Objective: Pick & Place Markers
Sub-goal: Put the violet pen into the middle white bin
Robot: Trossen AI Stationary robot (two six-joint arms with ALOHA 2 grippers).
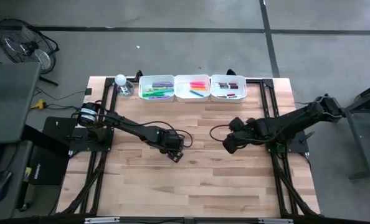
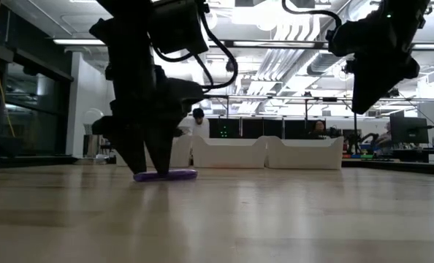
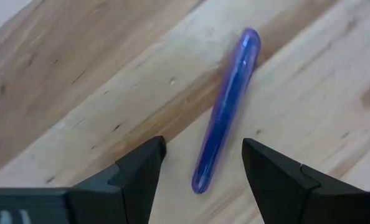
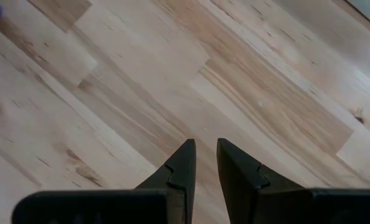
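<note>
Purple-blue marker (image 3: 225, 112) lies flat on the bare wood table (image 1: 235, 180), well out from the three white trays (image 1: 192, 88) at the far edge, roughly opposite the leftmost tray. Left gripper (image 3: 202, 163) is right over it, fingers spread wide, nothing held. One end of the marker sits between the two fingertips; the rest runs forward and away from them. So its long axis is closer to in line with the fingers' reach than square across the gap; I judge the wrist needs turning or shifting before closing. In the low view the left fingers straddle it at table level. Right gripper (image 4: 205, 163) hangs above the table beside the left one, fingers nearly closed, empty, farther from the marker.
</note>
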